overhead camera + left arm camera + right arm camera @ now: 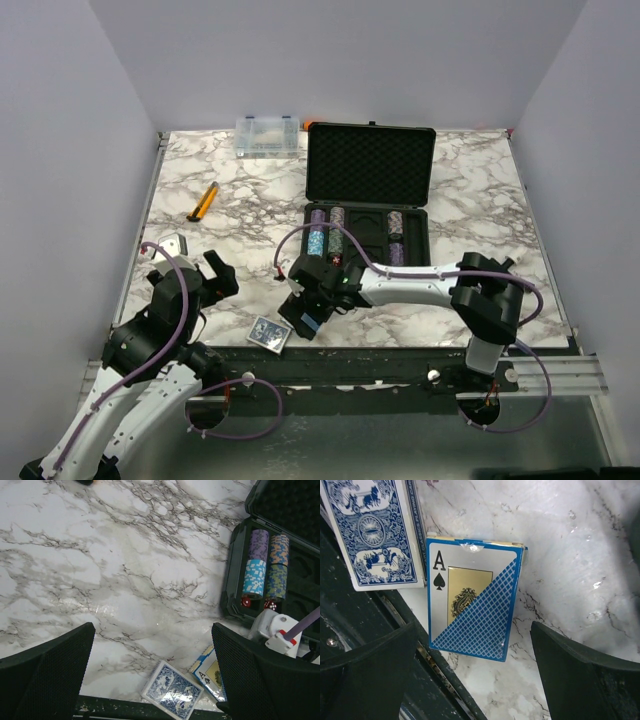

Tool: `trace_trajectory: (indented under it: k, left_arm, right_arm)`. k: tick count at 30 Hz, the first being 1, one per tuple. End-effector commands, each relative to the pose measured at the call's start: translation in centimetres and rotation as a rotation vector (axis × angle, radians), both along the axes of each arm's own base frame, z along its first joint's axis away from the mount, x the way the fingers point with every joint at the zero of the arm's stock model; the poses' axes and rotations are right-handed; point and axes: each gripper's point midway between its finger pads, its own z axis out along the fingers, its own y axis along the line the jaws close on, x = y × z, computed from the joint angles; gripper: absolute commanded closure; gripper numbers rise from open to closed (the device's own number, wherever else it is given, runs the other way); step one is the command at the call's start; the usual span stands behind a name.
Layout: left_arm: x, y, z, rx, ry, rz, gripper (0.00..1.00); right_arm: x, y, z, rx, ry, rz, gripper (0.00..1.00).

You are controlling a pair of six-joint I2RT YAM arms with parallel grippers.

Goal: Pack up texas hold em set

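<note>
Blue ace-face deck (472,607) at near edge of table (570,555) | right gripper (474,672) wide, empty, over it | risk: a finger nudge tips it off

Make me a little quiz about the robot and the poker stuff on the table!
1. True or false: the black case has its lid shut.
2. What lies right under the open right gripper? A) the ace-of-spades card deck B) a red die C) a chip stack
3. Fill in: ___ card decks lie on the marble table, outside the case.
Key: 1 false, the lid stands open. 2 A. 3 two: the ace-of-spades card deck and the blue-backed deck beside it.
</note>
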Motion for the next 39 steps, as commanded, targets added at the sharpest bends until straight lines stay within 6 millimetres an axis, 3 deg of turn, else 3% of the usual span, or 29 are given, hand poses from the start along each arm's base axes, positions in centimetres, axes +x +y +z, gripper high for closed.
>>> trace_trajectory:
  k: [1, 7, 17, 34, 39]
  left_arm:
    - [-0.4, 0.3, -0.4, 0.003, 0.007, 0.007, 0.01]
    - [-0.4, 0.4, -0.4, 0.000, 0.004, 0.008, 0.02]
    - [-0.5, 0.5, -0.3, -0.006, -0.003, 0.012, 0.02]
    - [-0.6, 0.5, -0.2, -0.012, -0.011, 0.013, 0.02]
    - [-0.6, 0.5, -0.2, -0.012, -0.012, 0.012, 0.02]
  right_arm:
    - [-0.4, 0.0, -1.1, -0.060, -0.007, -0.014, 0.03]
    - [0.6, -0.4, -1.6, -0.102, -0.054, -0.073, 0.03]
    - [-0.3, 0.2, -2.0, -0.120, -0.055, -0.048, 0.05]
    - [0.4, 0.3, -2.6, -0.163, -0.102, -0.068, 0.19]
    - [0.1, 0.4, -2.9, -0.163, -0.090, -0.057, 0.30]
